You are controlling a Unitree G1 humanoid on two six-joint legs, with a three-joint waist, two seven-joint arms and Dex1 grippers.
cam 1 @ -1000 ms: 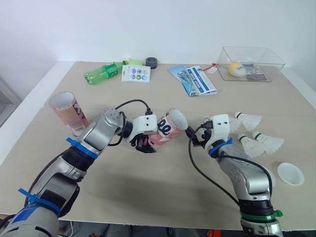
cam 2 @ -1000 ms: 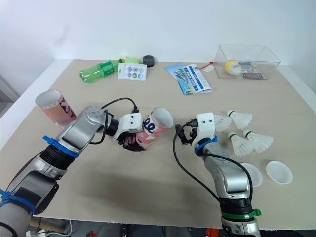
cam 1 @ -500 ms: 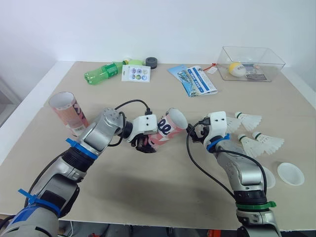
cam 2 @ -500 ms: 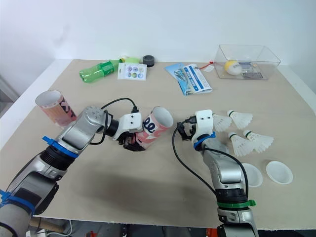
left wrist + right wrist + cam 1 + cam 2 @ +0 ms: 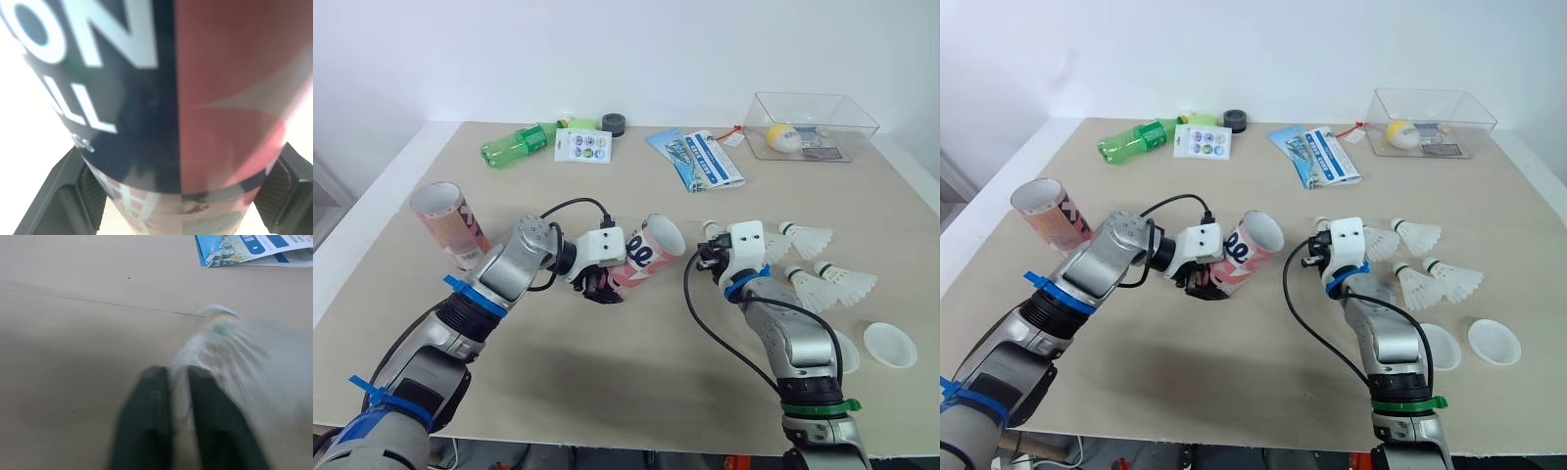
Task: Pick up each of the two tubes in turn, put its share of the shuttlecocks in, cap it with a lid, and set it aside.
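A pink tube is tilted off the table with its open mouth facing right. My left gripper holds its lower end, and both fingers press its sides. My right gripper hovers just right of that mouth, shut on a shuttlecock whose white cork points up. A second pink tube stands upright at the far left. Four loose shuttlecocks lie right of my right arm. Two white lids rest near the front right edge.
At the back lie a green bottle, a sticker card, a black tape roll and a blue brochure. A clear box with a yellow ball stands at the back right.
My right gripper has gone from open to shut and now pinches a shuttlecock, cork up, near the tube's mouth. The left arm and its tube have not moved.
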